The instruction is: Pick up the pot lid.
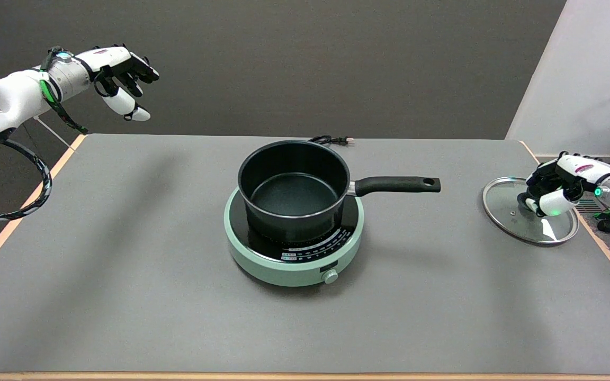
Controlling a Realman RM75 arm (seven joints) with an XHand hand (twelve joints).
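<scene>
While the glass pot lid (511,211) lies flat on the counter (125,238) at the far right edge, I have my right hand (556,188) sitting over its middle, where the knob should be. Fingers (551,202) are curled down around that spot, but the knob itself is hidden under them, so I cannot tell if I've got a firm hold or am only closing in. I judge this as the grasp step, lift not yet done, since the rim looks flush with the counter. Next I need to confirm the pinch on the knob, then raise straight up and keep the lid level, because glass slips easily. Black pot (294,185) sits uncovered on the green cooker (262,259) at centre, well apart to the left.
</scene>
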